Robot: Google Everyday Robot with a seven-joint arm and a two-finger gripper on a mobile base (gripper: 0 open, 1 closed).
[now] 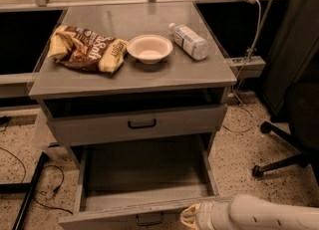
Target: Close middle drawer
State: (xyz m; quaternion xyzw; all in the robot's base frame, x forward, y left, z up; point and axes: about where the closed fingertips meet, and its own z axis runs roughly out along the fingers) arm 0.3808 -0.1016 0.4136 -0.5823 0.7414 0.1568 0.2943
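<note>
While the middle drawer stands pulled far out below the upper drawer of the table, the hand sits right at its front's right end; whether it is apart or together cannot be told. A chip bag, bowl and bottle lie on top

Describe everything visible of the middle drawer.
The middle drawer is grey, wide and shallow, seemingly painted metal. It stands pulled far out below the taller drawer front, showing its flat floor and low side walls. Its front lies at the picture's bottom edge, with a small black bar handle at centre. The end effector sits at the front's right part; contact is unclear.
</note>
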